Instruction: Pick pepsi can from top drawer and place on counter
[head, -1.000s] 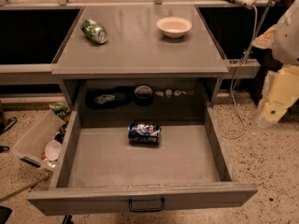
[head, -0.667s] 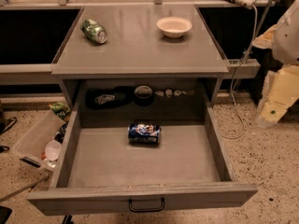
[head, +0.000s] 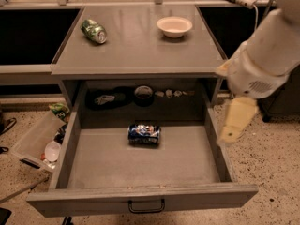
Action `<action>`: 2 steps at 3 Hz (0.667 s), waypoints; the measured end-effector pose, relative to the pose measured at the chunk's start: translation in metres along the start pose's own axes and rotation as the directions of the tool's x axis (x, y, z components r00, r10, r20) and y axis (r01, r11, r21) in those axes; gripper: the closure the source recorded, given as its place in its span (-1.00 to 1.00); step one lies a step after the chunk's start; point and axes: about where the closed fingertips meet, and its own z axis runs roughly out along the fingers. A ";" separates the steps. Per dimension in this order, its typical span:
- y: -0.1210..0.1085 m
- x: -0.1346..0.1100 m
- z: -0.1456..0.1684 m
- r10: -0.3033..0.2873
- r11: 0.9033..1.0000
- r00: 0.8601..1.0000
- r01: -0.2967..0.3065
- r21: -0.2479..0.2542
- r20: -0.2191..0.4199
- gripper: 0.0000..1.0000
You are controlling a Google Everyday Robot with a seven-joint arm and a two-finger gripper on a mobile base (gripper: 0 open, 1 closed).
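Arm's swinging in from the right, gripper (head: 238, 120) now hanging over the right wall of the open drawer (head: 117, 165); it's wide open. Pepsi can (head: 144, 134) is lying sideways mid-drawer, reachable from above

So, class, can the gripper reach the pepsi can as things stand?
Probably yes: the top drawer is open, the pepsi can lies uncovered on its floor, and the gripper hangs above the drawer's right wall.

High front camera looks down — gripper (head: 234, 122) at right.
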 end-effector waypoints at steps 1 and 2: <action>0.005 -0.023 0.080 -0.020 0.999 0.998 0.022 -0.040 0.064 -1.00; 0.005 -0.046 0.152 -0.035 0.997 0.984 0.047 -0.061 0.174 -1.00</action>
